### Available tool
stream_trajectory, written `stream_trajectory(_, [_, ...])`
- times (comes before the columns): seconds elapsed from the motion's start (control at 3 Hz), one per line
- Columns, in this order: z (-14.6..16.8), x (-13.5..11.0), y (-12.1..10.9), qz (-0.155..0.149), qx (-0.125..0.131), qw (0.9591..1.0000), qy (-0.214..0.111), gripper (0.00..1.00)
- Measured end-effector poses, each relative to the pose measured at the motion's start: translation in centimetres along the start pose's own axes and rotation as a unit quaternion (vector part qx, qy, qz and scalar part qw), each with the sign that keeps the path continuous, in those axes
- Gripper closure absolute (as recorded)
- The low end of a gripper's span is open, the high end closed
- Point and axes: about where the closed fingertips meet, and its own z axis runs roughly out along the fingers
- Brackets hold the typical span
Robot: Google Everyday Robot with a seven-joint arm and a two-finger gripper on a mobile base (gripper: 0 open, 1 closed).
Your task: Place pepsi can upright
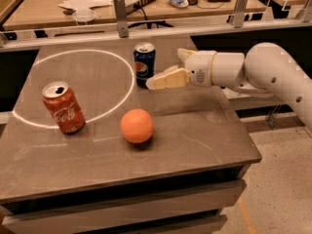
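Note:
The dark-blue pepsi can (145, 65) stands upright on the grey table (195, 130), at the right edge of a white painted circle (83, 52). My gripper (165, 68) is just to the right of the can, at about its height. It is open and holds nothing. Its lower cream finger (168, 79) points at the can's base, with its tip overlapping the can's lower right edge in view. The white arm (273, 74) reaches in from the right.
A red Coca-Cola can (63, 107) stands upright at the left, on the circle's line. An orange ball (137, 126) lies in the middle front. A metal rail (146, 29) runs behind the table, with a cluttered desk beyond it.

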Motion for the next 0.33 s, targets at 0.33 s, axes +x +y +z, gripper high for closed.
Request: stream_trajectory(0.33, [-0.31,0.27,0.17,0.002,0.005,1.0,0.003,0.0])
